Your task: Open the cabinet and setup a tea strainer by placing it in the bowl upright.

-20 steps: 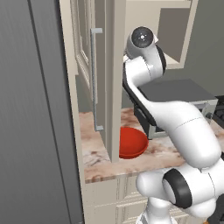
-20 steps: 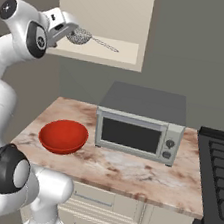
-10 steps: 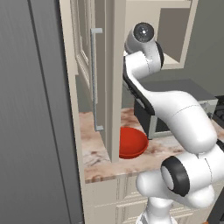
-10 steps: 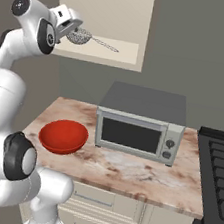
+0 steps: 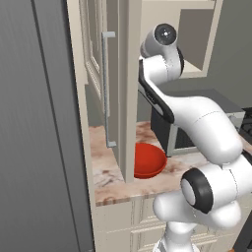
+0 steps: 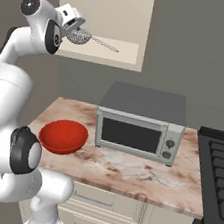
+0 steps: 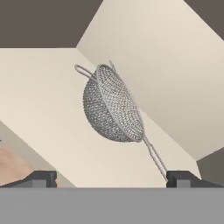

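Observation:
The cabinet (image 6: 117, 14) stands open; its door (image 5: 93, 74) with the grey bar handle (image 5: 107, 88) is swung out toward me. On the cabinet shelf lies the silvery mesh tea strainer (image 6: 80, 37), its wire handle pointing right. In the hand view the tea strainer (image 7: 113, 105) sits just ahead, tilted on its side. My gripper (image 6: 75, 27) is close to the strainer's left side, open, and the gripper (image 7: 111, 179) has nothing between its fingertips (image 7: 41, 178). The red bowl (image 6: 62, 136) rests on the counter below, and the bowl (image 5: 147, 160) is partly hidden by the door.
A grey microwave (image 6: 140, 123) stands on the marble counter (image 6: 126, 171) right of the bowl. A black stove (image 6: 219, 174) is at the far right. A dark tall panel (image 5: 34, 147) fills the left side beside the open door.
The hand has shifted a little to the right, closer to the strainer, and the upper arm has swung. The strainer and bowl have not moved.

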Motion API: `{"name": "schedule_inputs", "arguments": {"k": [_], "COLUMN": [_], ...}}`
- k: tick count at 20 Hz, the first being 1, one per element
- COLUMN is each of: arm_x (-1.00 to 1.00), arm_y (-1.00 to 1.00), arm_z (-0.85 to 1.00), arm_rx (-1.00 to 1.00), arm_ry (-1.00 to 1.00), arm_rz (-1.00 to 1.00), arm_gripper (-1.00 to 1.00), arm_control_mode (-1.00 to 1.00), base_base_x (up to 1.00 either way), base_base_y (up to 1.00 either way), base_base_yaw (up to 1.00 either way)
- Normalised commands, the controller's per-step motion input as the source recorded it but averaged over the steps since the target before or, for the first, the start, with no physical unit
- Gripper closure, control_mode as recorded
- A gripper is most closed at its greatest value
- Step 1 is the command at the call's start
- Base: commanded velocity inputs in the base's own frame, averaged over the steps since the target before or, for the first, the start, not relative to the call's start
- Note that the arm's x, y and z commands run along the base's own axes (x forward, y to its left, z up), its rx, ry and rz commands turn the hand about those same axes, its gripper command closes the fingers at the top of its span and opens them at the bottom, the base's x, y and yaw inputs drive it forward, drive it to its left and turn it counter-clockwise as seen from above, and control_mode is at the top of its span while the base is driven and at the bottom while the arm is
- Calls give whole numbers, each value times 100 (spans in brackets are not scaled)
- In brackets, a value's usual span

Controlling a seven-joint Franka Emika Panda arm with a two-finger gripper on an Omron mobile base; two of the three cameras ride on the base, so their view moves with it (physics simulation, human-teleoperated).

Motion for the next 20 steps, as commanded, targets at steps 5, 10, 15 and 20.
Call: {"name": "schedule_inputs", "arguments": {"k": [5,10,15,20], "arm_x": [21,19,20,19], "arm_y": [1,6,10,5], "arm_z": [0,0,0,0], "arm_rx": [-3,-6,-6,-2], "arm_ry": [5,12,8,0], "arm_rz": [5,3,1,1], "arm_gripper": [-100,-100,-100,-100], "arm_control_mode": [-100,-100,-100,-100], "base_base_x": [0,0,0,0], "base_base_y": [0,0,0,0], "base_base_yaw": [0,0,0,0]}}
